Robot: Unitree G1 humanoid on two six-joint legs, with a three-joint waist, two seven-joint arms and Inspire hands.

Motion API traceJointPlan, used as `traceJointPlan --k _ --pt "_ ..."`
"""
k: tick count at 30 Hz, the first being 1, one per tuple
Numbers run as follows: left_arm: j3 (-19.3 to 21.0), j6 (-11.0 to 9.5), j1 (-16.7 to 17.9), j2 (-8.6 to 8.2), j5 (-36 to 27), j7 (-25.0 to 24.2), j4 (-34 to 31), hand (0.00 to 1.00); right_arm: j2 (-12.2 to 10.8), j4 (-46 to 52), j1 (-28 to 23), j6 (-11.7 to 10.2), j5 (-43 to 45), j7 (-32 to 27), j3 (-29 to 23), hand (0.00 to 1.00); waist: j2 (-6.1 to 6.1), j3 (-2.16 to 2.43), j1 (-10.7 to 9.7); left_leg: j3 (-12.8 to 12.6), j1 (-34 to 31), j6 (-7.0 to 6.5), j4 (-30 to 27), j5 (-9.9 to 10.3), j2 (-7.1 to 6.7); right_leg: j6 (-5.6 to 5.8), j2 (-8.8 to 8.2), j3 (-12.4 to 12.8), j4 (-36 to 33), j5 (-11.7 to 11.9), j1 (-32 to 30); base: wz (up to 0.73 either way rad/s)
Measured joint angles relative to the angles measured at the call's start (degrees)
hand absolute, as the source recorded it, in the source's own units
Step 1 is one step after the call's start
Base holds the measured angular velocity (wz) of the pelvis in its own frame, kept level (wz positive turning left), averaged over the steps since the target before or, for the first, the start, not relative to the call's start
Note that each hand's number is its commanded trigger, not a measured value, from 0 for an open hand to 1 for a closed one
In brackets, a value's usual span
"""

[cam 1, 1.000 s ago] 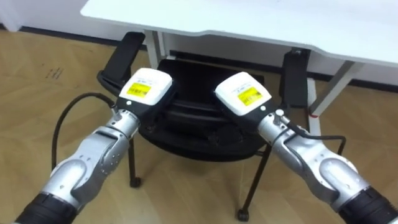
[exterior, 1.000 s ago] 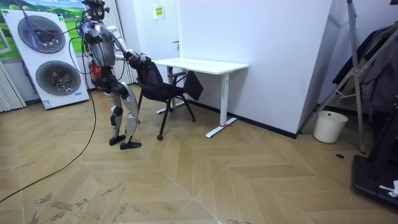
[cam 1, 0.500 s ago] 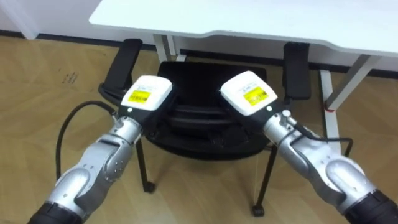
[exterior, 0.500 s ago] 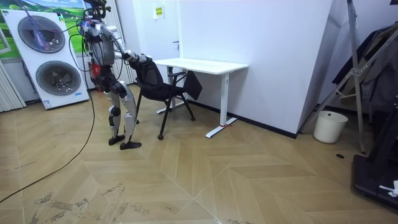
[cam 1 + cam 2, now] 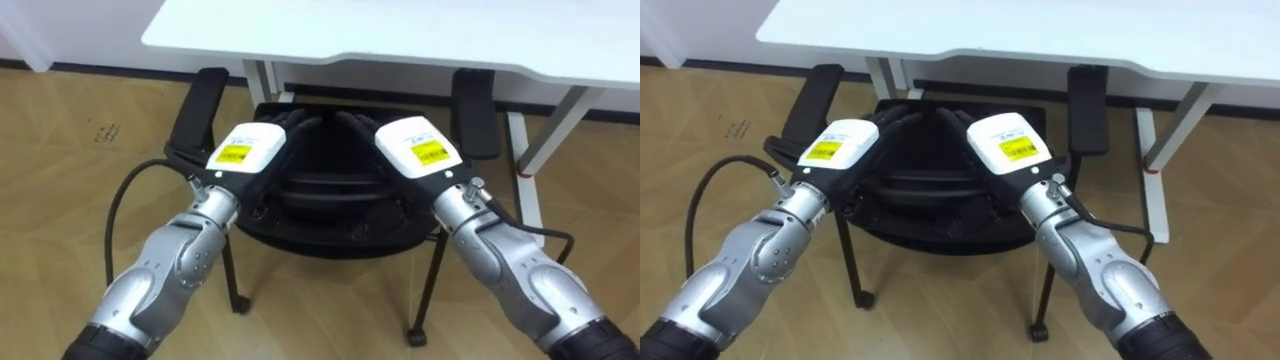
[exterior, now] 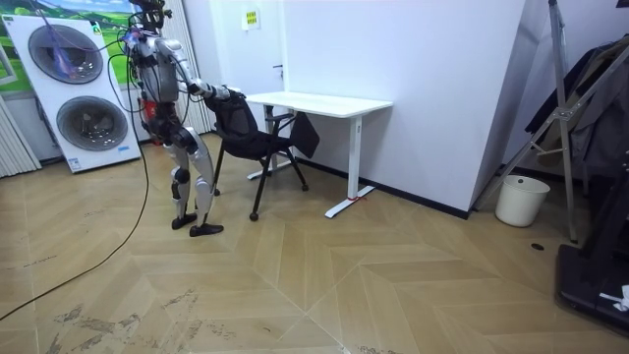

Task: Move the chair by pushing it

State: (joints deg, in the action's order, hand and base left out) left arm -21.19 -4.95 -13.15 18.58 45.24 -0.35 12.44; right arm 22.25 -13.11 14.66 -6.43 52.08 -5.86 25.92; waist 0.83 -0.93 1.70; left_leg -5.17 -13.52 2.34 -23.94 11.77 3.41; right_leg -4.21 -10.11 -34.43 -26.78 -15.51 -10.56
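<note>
Behind a black chair drawn up to a white desk, the robot is pictured standing on the wood floor with both arms stretched forward, two stacked washing machines at its back in the room view. The left hand and the right hand are set side by side on the top of the backrest, the left nearer the left armrest, the right nearer the right armrest. Dark fingers are seen extended forward and laid close together along the backrest's upper edge, the two sets angled toward each other near its middle; they appear pressed flat rather than hooked, though black on black leaves that partly uncertain. The chair is placed facing the desk, its seat front already at the desktop's near edge and the backrest well outside it. The push is judged to be over, with both hands opening to let go. Equal pressure from both hands would be needed in any further push so that the chair is driven straight and not swung toward a desk leg. Force would then be best kept level, since a downward lean could tip the chair on its thin legs. The armrests should then be watched as the desktop is approached, and the body walked forward rather than the arms overreached.
</note>
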Motion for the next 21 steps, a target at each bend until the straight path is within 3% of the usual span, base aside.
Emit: traceJointPlan --k 7,10,13,15,16,18,19,21 --pt "-0.51 -0.54 1.84 -0.87 0.47 5.07 0.19 0.0 -0.15 -3.38 -0.66 -2.31 -1.16 -6.21 -0.13 0.0 0.21 -0.21 -0.07 -1.62 2.36 -1.04 2.82 -0.7 -0.02 0.61 1.16 1.56 3.62 2.5 1.45 -0.13" --pt "-0.5 -3.05 1.79 -0.12 0.3 7.8 1.79 0.0 -0.19 -5.54 -0.37 -4.44 -4.52 -8.94 -0.24 0.0 -0.07 -0.38 0.02 -2.96 3.24 -1.19 3.35 -0.67 -0.03 0.91 1.29 3.19 3.99 3.14 1.44 -0.2" --pt "-0.44 -6.78 0.08 0.28 -0.64 11.38 5.7 0.0 -0.12 -8.83 1.08 -7.42 -7.78 -10.7 -0.81 0.0 -0.49 -0.68 -0.22 -3.23 3.28 -1.32 3.27 -0.69 -0.02 1.16 1.83 6.48 3.98 3.66 0.96 -0.03" --pt "-0.55 -10.27 -5.27 0.29 -0.82 12.24 11.97 0.0 -0.04 -15.52 5.75 -10.38 -9.28 -11.65 -0.89 0.0 -0.9 -1.29 -0.33 -3.49 2.9 -2.17 2.77 -0.77 -0.05 1.17 2.83 10.3 3.91 4.28 0.15 0.0" --pt "-0.55 -10.8 -7.01 0.28 -0.69 12.25 13.7 0.0 -0.04 -17.36 7.28 -10.81 -9.28 -11.66 -1.05 0.0 -0.87 -1.38 -0.13 -3.58 2.49 -2.33 2.61 -0.68 0.02 1.1 2.99 10.63 4.0 4.62 -0.3 -0.12" --pt "-0.62 -12.84 -15.6 0.58 0.28 12.22 19.86 0.0 0.69 -24.69 13.73 -11.87 -9.26 -11.66 -2.81 0.0 -0.61 -1.66 0.46 -4.03 -0.04 -2.79 1.06 -0.91 0.53 0.71 3.44 10.8 4.31 6.52 -2.27 -0.11" --pt "-0.62 -13.18 -17.73 0.74 0.11 12.23 20.72 0.0 1.26 -26.04 15.1 -11.79 -9.27 -11.67 -3.02 0.0 -0.64 -1.69 0.71 -4.37 -0.37 -3.08 0.92 -1.09 0.69 0.65 3.44 10.89 4.39 6.95 -2.6 0.0" --pt "-1.7 -13.67 -27.01 0.66 0.1 12.3 29.04 0.0 3.07 -31.84 22.26 -11.49 -8.89 -11.65 -3.05 0.0 -0.82 -1.98 0.39 -4.74 -1.15 -3.74 0.59 -1.63 0.7 0.77 3.61 11.02 5.47 8.41 -2.66 -0.03"
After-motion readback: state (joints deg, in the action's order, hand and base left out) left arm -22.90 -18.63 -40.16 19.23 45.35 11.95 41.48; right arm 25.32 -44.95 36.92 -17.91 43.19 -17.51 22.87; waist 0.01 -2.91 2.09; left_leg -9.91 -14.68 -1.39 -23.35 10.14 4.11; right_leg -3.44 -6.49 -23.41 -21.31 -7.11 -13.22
